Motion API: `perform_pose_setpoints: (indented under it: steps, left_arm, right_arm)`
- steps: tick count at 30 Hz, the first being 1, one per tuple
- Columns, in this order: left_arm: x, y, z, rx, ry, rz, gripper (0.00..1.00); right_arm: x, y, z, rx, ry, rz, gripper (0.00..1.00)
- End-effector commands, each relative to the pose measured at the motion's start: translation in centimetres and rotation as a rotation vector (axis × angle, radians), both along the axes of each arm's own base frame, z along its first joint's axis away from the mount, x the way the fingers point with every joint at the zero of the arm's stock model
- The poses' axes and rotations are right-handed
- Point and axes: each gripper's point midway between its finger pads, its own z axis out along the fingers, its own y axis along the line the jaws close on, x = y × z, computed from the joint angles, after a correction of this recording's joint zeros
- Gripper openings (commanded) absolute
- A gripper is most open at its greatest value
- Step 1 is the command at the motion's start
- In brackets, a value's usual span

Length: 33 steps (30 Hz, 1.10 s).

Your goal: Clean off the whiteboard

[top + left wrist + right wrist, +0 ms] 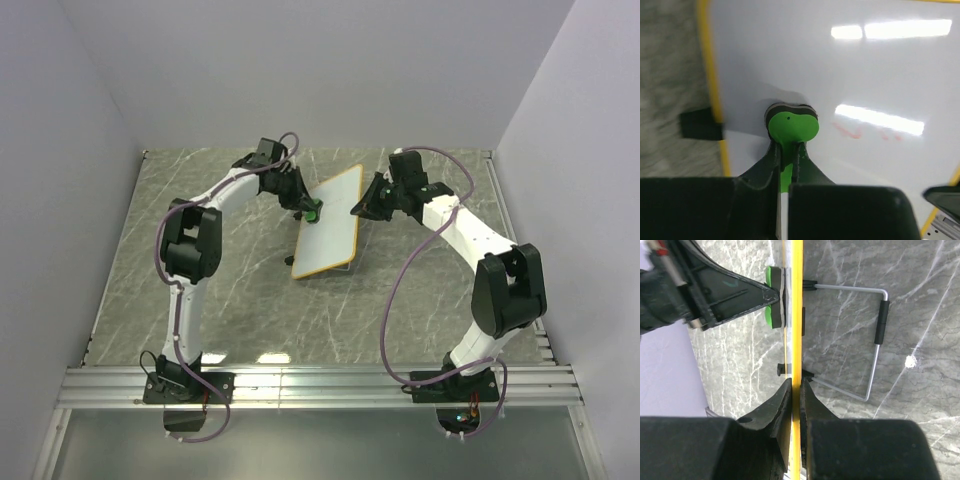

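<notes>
Toward the table's (200, 330) far edge, midway across, the whiteboard (330, 225) stands tilted on its wire stand (879, 315). Most of its face looks clean, but faint red marks (855, 131) show beside the eraser (792, 127), so wiping looks unfinished. The left gripper (788, 149) clenches the eraser against the board; the right gripper (796, 387) clamps the board's edge.

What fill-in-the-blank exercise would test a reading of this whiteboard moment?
The left arm's fingers press a ___ eraser against the whiteboard.
The right arm's fingers are shut on the ___'s edge.
The faint scribbles on the whiteboard are ___.
Missing words: green; whiteboard; red.
</notes>
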Motion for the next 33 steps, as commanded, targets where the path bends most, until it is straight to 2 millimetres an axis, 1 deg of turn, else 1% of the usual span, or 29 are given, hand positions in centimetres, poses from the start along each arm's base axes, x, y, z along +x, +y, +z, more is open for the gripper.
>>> perform_pose_setpoints:
  steps: [1, 2, 3, 5, 6, 7, 9, 10, 12, 13, 14, 16, 17, 18, 19, 20, 22, 23, 25, 26, 27, 28, 29, 31, 32, 33]
  left_arm:
    - [-0.3, -5.2, 6.7, -0.107, -0.161, -0.119, 0.0]
    - [-0.1, -6.1, 8.2, -0.135, -0.199, -0.136, 0.0]
    - [-0.7, -7.5, 8.9, -0.162, -0.199, -0.162, 0.0]
    - [-0.7, -9.0, 10.3, -0.202, -0.222, -0.189, 0.0]
    - [-1.2, -9.9, 10.6, -0.219, -0.212, -0.205, 0.0]
    - [-1.3, -10.3, 10.7, -0.226, -0.21, -0.215, 0.0]
    - [-1.6, -11.0, 10.7, -0.231, -0.207, -0.226, 0.0]
    - [-1.6, -11.0, 10.6, -0.232, -0.207, -0.227, 0.0]
    - [-1.9, -10.7, 9.7, -0.22, -0.188, -0.222, 0.0]
    - [-1.7, -10.3, 9.1, -0.204, -0.184, -0.206, 0.0]
    - [-1.9, -9.8, 8.3, -0.192, -0.164, -0.198, 0.0]
    - [-1.1, -8.4, 7.1, -0.176, -0.148, -0.158, 0.0]
    - [-1.2, -7.5, 5.9, -0.157, -0.12, -0.14, 0.0]
    - [-0.4, -6.1, 5.2, -0.144, -0.11, -0.111, 0.0]
    - [-0.1, -5.3, 4.4, -0.135, -0.096, -0.094, 0.0]
    - [0.3, -3.4, 3.0, -0.115, -0.065, -0.059, 0.0]
    - [0.4, -1.2, 1.1, -0.085, -0.025, -0.026, 0.0]
    - [1.1, 0.6, 1.0, -0.076, -0.026, 0.007, 0.0]
    - [1.4, 2.2, 1.1, -0.064, -0.03, 0.027, 0.0]
    - [1.9, 3.5, 2.8, -0.074, -0.067, 0.042, 0.0]
    - [2.1, 4.3, 4.1, -0.088, -0.087, 0.05, 0.0]
    - [2.0, 5.1, 6.9, -0.112, -0.134, 0.055, 0.0]
    - [2.6, 7.3, 8.6, -0.129, -0.162, 0.098, 0.0]
    - [2.7, 9.9, 11.3, -0.142, -0.21, 0.143, 0.0]
    - [2.4, 11.3, 14.0, -0.146, -0.268, 0.165, 0.0]
    - [2.5, 14.1, 14.3, -0.107, -0.278, 0.21, 0.0]
  right_arm:
    - [-1.5, 2.6, -1.7, -0.018, 0.037, 0.099, 0.0]
    - [-1.6, 2.7, -1.7, -0.02, 0.038, 0.102, 0.0]
    - [-1.6, 2.7, -1.8, -0.022, 0.038, 0.106, 0.0]
    - [-1.6, 2.8, -1.8, -0.026, 0.043, 0.107, 0.0]
    - [-1.6, 2.8, -1.8, -0.028, 0.039, 0.111, 0.0]
    - [-1.6, 2.7, -1.7, -0.03, 0.039, 0.111, 0.0]
    - [-1.6, 2.7, -1.6, -0.034, 0.033, 0.112, 0.0]
    - [-1.5, 2.6, -1.6, -0.037, 0.034, 0.111, 0.0]
    - [-1.6, 2.5, -1.5, -0.042, 0.03, 0.114, 0.0]
    - [-1.7, 2.6, -1.5, -0.043, 0.028, 0.115, 0.0]
    - [-1.7, 2.4, -1.5, -0.045, 0.028, 0.114, 0.0]
    - [-1.9, 2.3, -1.6, -0.048, 0.03, 0.114, 0.0]
    - [-2.0, 2.3, -1.5, -0.049, 0.027, 0.114, 0.0]
    - [-2.1, 2.2, -1.6, -0.051, 0.028, 0.115, 0.0]
    - [-2.1, 2.2, -1.5, -0.05, 0.024, 0.116, 0.0]
    - [-2.2, 2.1, -1.6, -0.056, 0.026, 0.116, 0.0]
    - [-2.2, 2.0, -1.5, -0.055, 0.022, 0.116, 0.0]
    - [-2.2, 2.0, -1.5, -0.055, 0.02, 0.117, 0.0]
    - [-2.3, 2.0, -1.4, -0.054, 0.019, 0.117, 0.0]
    - [-2.2, 2.1, -1.3, -0.053, 0.015, 0.117, 0.0]
    - [-2.3, 2.1, -1.4, -0.053, 0.017, 0.117, 0.0]
    - [-2.2, 2.1, -1.3, -0.052, 0.014, 0.117, 0.0]
    - [-2.2, 2.0, -1.2, -0.052, 0.014, 0.115, 0.0]
    - [-2.2, 2.1, -1.0, -0.05, 0.01, 0.118, 0.0]
    - [-2.1, 2.1, -0.9, -0.047, 0.006, 0.117, 0.0]
    - [-2.0, 2.1, -1.0, -0.048, 0.006, 0.114, 0.0]
